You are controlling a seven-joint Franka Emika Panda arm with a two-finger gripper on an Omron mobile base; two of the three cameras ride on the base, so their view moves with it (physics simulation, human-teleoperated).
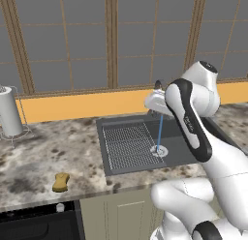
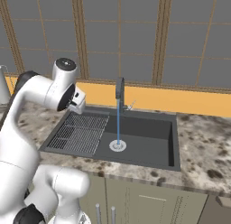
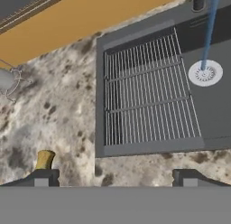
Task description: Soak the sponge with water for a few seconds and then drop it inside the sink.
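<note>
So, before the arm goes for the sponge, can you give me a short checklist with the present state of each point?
1. Water running from the faucet: ok.
2. Sponge on the counter, left of the sink: ok.
3. End effector open, nothing held: ok.
4. End effector over the sponge: not ok, sponge sits beside one fingertip.
5. Basin around the drain free for the drop: ok.
6. Sponge dry or wet: cannot tell.
</note>
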